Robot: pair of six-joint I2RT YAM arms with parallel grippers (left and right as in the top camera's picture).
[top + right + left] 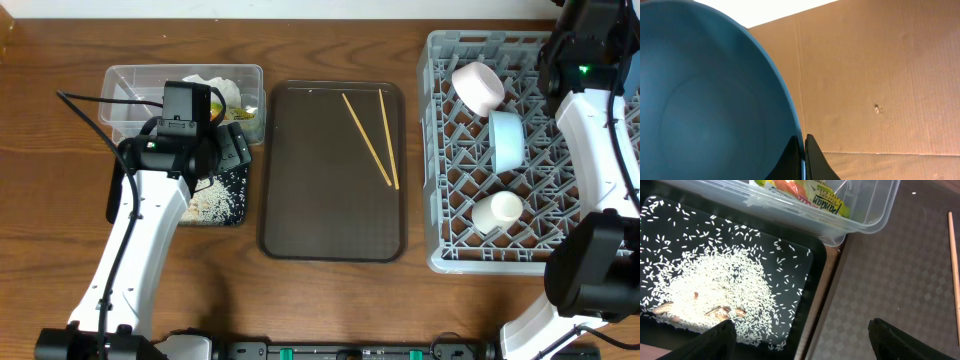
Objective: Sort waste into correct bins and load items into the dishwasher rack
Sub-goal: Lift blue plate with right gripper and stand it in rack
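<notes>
Pinched the rim of the large dark blue plate (705, 100) with the right gripper (803, 150), jaws fully closed on it, above the far side of the dishwasher rack (450, 130). Held the left gripper (800, 342) wide open and empty over the black tray (812, 287) with rice grains (715, 285). Saw both chopsticks (388, 140) lying on the brown tray (310, 200).

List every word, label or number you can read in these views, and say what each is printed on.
"PANDAN", as best it reads, on the snack wrapper lying in the clear tub.
Smaller print under that word: too blurred to read.
Overhead and right wrist views: no readable text.
</notes>
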